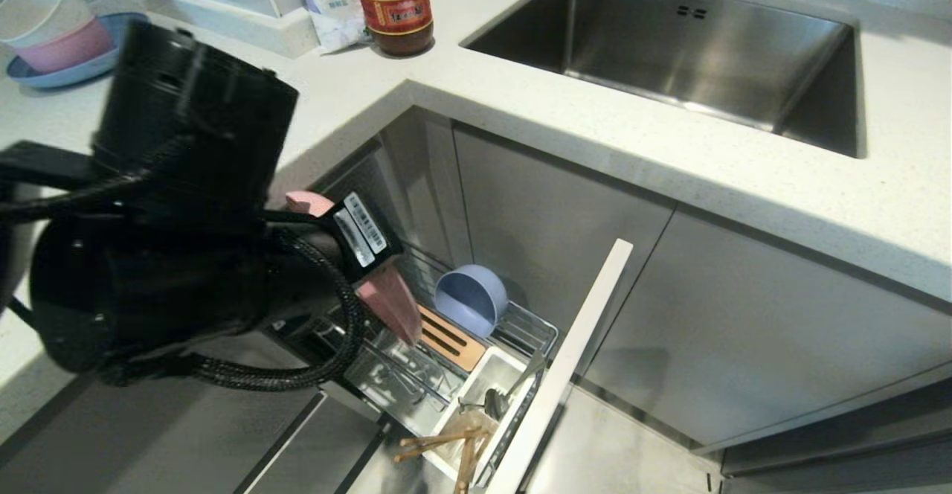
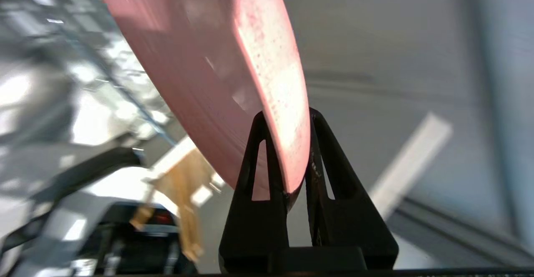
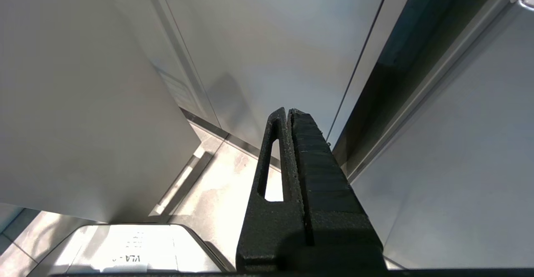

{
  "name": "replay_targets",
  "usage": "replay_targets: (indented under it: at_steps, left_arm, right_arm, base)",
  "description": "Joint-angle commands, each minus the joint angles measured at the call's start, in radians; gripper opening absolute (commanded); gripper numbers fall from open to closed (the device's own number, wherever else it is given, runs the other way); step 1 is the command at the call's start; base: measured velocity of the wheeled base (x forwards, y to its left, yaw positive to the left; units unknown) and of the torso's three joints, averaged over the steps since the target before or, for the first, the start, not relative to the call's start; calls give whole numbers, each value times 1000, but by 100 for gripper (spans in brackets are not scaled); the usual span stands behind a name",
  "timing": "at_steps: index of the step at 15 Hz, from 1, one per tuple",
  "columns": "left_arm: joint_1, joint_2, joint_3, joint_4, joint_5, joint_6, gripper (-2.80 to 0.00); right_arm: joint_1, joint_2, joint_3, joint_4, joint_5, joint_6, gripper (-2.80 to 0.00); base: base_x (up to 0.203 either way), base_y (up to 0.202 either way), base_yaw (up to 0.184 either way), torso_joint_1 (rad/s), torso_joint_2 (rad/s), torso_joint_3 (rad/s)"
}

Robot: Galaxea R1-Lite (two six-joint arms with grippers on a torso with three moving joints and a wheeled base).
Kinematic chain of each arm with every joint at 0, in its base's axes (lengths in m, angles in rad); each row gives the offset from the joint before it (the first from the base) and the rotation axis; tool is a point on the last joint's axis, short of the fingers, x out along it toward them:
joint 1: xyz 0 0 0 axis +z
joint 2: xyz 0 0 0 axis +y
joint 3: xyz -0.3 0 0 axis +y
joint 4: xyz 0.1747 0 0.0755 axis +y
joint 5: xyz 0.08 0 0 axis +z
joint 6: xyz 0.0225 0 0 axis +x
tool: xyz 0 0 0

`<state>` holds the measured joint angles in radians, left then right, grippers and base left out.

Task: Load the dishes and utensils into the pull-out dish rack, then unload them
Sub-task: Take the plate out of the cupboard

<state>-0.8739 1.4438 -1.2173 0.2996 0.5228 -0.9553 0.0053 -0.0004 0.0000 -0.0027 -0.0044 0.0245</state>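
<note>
Left tool (image 2: 288, 156) pinches the pink plate (image 2: 233, 68) by its rim (mid-left of frame) above the pull-out dish rack (image 1: 532, 326); best kept edge-on, clear of the wires.

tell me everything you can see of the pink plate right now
The pink plate is flat, round and pale pink with faint speckles and a matte, slightly glossy rim. It stands on edge, tilted, gripped at its rim between the left gripper's black fingers. It hangs above the pull-out dish rack, near the slotted wooden block.
</note>
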Motion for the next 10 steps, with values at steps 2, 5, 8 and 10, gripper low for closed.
replay_targets:
  at_steps: [2, 5, 8, 10]
  left_arm:
    - [-85, -147, -18, 3, 1, -2, -280]
    - [-100, -251, -71, 30, -31, 39, -280]
    - [-93, -358, -121, 37, -88, 116, -280]
    - [-38, -412, -151, 37, -128, 183, -280]
  right_arm:
    - [0, -4, 2, 0, 0, 0, -280]
    - [-1, -3, 2, 0, 0, 0, -280]
    - [1, -4, 2, 0, 0, 0, -280]
    - [-1, -4, 2, 1, 0, 0, -280]
  base:
    - [0, 0, 0, 0, 0, 0]
    - [0, 0, 0, 0, 0, 0]
    - [0, 0, 0, 0, 0, 0]
    - [0, 0, 0, 0, 0, 0]
